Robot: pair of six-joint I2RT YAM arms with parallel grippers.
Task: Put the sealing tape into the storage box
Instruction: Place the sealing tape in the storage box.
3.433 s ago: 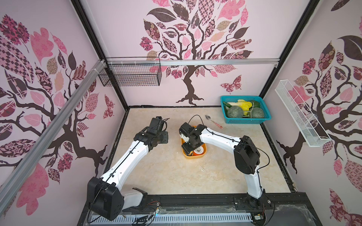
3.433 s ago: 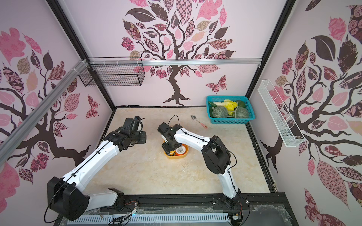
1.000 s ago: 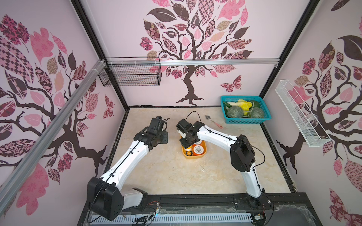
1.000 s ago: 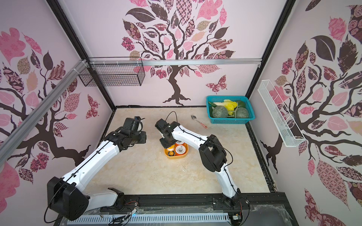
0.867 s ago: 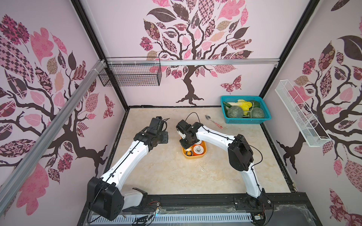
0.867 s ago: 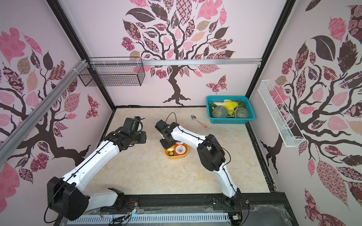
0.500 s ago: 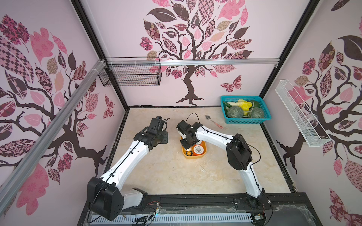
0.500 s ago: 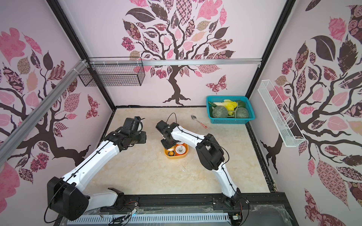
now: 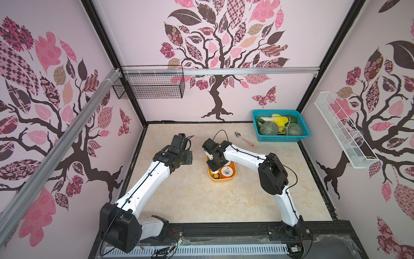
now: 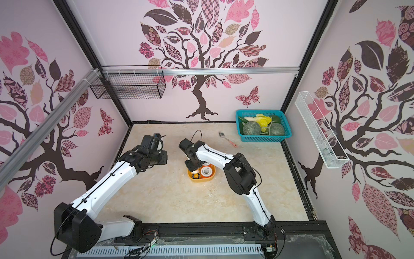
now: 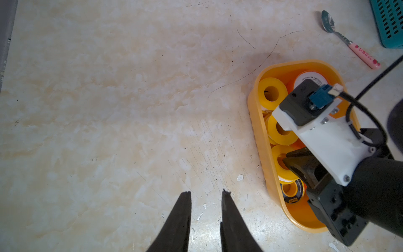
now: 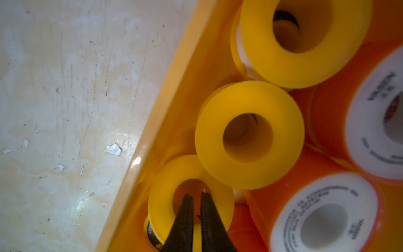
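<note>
The storage box (image 9: 233, 177) is a yellow-orange tub at mid table, also seen in the other top view (image 10: 212, 175). Sealing tape rolls fill it: yellow ones (image 12: 249, 135), orange ones with white faces (image 12: 327, 213) and a black one with a yellow ring (image 11: 290, 192). My right gripper (image 12: 197, 196) is shut and holds nothing. Its tips sit over the hole of a yellow roll (image 12: 161, 203) by the box's wall (image 12: 174, 109). My left gripper (image 11: 206, 193) stands open over bare table, left of the box and apart from it.
At the back right a teal basket (image 9: 281, 136) holds melons and greens. A pink-handled spoon (image 9: 244, 139) lies between it and the box. On the walls hang a black wire basket (image 9: 150, 84) and a white one (image 9: 342, 132).
Since the oldest frames the right gripper has shifted from the box's near part toward its far left end, uncovering rolls. Over the last second it barely moved. The left arm has stayed still.
</note>
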